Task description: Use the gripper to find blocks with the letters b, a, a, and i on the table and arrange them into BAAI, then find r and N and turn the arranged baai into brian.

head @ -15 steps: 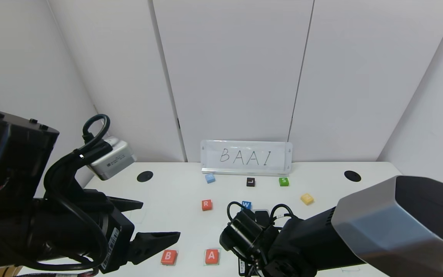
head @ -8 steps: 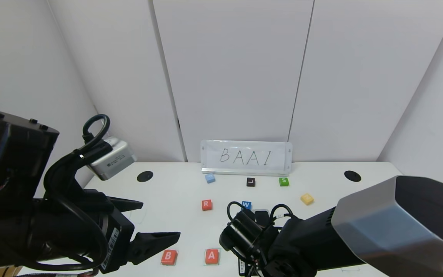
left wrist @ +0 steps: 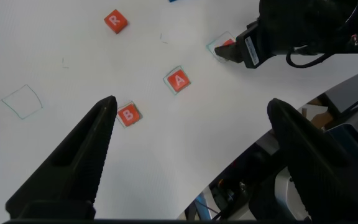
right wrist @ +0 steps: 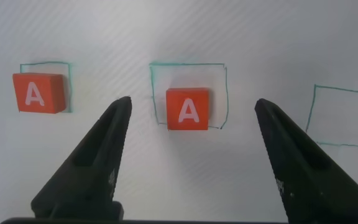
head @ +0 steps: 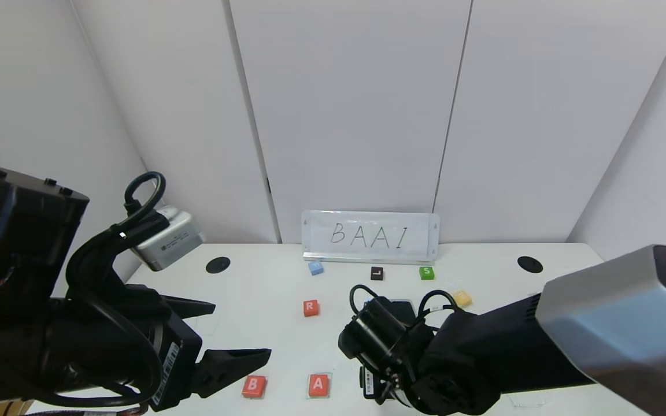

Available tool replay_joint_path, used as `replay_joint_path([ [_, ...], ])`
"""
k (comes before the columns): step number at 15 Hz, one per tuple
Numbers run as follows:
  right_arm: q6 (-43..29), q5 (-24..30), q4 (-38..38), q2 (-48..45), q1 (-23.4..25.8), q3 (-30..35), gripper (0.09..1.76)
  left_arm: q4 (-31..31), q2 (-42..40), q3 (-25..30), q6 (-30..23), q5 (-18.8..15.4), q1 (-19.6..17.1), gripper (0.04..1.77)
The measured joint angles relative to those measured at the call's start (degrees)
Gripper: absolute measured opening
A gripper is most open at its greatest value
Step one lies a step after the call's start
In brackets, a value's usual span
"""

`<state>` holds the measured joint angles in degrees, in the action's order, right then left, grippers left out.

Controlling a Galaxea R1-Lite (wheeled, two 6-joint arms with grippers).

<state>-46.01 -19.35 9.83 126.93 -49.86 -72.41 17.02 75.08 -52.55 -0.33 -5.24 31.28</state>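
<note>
Right wrist view shows the right gripper (right wrist: 188,162) spread open above the second small orange-red plastic A cube (right wrist: 188,108), which sits inside a thin teal drawn square on the white worktop (right wrist: 166,186). Next square (right wrist: 344,117) awaits the I; lift straight up before travelling. Left gripper (left wrist: 191,124) hovers open near the small orange-red plastic B cube (left wrist: 128,114).

matt white table (head: 263,300), matt black plastic fingers (right wrist: 98,168)

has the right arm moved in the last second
Yes. The right end effector, open over the second A block, has risen a little: the arm now covers the blue W block.
</note>
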Motion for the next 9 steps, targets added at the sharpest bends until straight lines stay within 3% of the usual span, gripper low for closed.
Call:
replay_joint_path([
  [6, 8.0, 0.3, 0.16, -6.73, 3.67, 5.24, 1.58, -0.02, 0.0, 0.11, 0.0, -0.01, 0.0, 1.72],
  [9, 14.1, 3.91, 0.18, -9.97, 7.52, 8.67, 1.62, -0.05, 0.02, 0.3, 0.01, -0.01, 0.0, 1.72],
])
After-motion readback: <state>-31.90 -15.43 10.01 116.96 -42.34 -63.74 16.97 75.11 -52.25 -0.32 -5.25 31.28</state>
